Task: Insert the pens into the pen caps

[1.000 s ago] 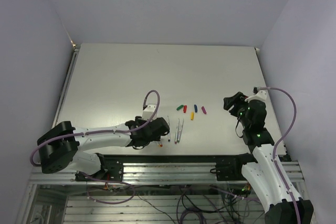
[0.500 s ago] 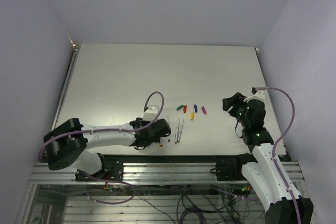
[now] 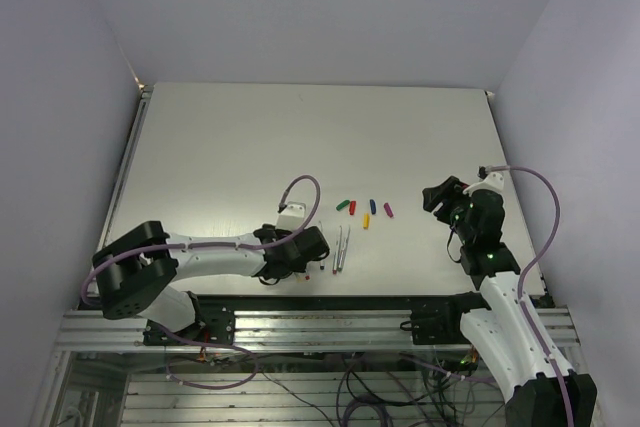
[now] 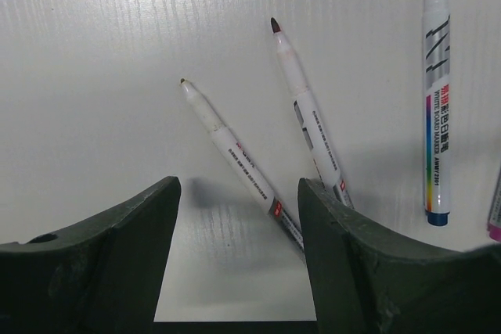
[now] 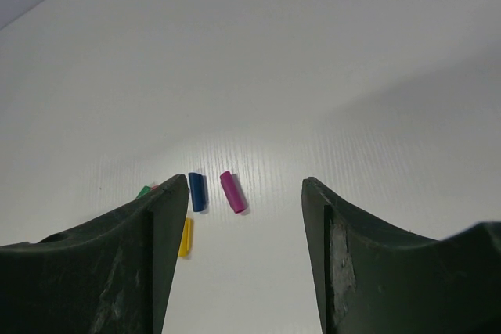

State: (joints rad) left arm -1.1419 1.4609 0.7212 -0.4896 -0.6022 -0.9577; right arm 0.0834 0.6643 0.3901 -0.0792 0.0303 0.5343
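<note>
In the left wrist view my left gripper [image 4: 239,193] is open low over the table. A yellow-tipped pen [image 4: 235,150] lies slanted between its fingers [image 4: 344,256], its far end passing under the right one. A dark-red-tipped pen [image 4: 305,111] lies just right of it. A blue-ended pen [image 4: 436,91] lies farther right. From above, the left gripper [image 3: 303,259] covers the two left pens, with three more pens [image 3: 342,247] beside it. The caps lie in a row: green [image 3: 342,205], red [image 3: 352,208], yellow [image 3: 366,219], blue [image 3: 373,206], purple [image 3: 388,210]. My right gripper [image 3: 437,195] is open and empty, right of them. It faces the purple [image 5: 232,192], blue [image 5: 196,192] and yellow [image 5: 185,237] caps.
The white table [image 3: 300,137] is walled by pale panels at the back and sides. A purple-ended pen [image 4: 495,209] just shows at the right edge of the left wrist view. The metal frame rail [image 3: 320,322] runs along the near edge.
My left arm has swung its gripper a little right and down over the two left pens, hiding most of them from above. The right arm has barely moved.
</note>
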